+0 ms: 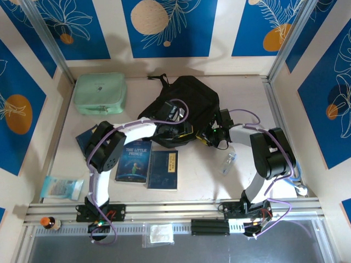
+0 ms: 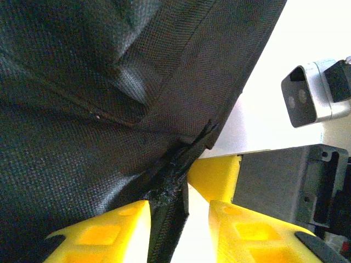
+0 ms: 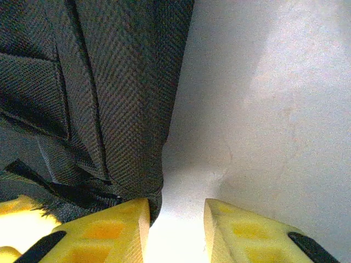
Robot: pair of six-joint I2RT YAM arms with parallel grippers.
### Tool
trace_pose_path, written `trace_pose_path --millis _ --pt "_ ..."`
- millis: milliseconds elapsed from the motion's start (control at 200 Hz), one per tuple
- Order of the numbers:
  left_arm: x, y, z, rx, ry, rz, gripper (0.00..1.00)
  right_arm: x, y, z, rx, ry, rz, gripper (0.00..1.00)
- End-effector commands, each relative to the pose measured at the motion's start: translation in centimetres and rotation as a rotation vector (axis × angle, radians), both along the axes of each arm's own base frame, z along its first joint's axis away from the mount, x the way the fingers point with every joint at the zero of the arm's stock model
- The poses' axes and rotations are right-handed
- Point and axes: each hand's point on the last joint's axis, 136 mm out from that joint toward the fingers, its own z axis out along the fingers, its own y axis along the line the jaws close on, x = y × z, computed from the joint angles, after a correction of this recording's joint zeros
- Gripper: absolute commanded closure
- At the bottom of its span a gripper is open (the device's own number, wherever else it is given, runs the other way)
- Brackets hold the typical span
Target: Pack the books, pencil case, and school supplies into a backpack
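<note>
Top cam overhead, wrist cams near backpack (image 1: 194, 96)

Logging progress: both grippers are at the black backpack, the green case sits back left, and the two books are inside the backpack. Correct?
Not quite. The top view shows the books lying side by side on the table in front of the backpack, not inside it. The rest holds.
</note>
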Motion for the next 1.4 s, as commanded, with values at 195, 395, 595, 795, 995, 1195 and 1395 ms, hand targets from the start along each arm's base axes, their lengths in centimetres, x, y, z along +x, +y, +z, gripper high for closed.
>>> trace_pose_path --millis 195,395,595,795,995,1195,1395 --pt "0.9 -0.4 3.3 0.032 -0.117 -0.028 0.66 -1.6 -0.4 -1.9 -0.003 0.078 -0.003 0.69" --pt "1.4 -1.9 2.8 0.028 -0.119 -0.05 0.68 -1.6 -0.3 -1.8 -0.001 0.078 -0.001 0.69" --pt "2.0 -2.8 1.1 0.081 -0.113 -0.064 0.68 -1.6 -0.3 -1.8 0.002 0.081 0.001 0.69" --pt "2.5 -2.0 -0.8 0.192 -0.126 -0.047 0.64 -1.5 -0.3 -1.8 0.005 0.08 0.003 0.69" --pt "2.3 -2.2 -1.5 0.21 -0.122 -0.065 0.66 -1.4 -0.2 -1.8 0.01 0.08 0.003 0.69" --pt "2.3 -3.3 -1.8 0.191 -0.111 -0.086 0.71 -1.3 -0.2 -1.8 0.013 0.078 0.006 0.7" --pt "2.5 -3.3 -1.9 0.206 -0.118 -0.093 0.77 -1.2 -0.2 -1.5 0.015 0.07 0.004 0.7"
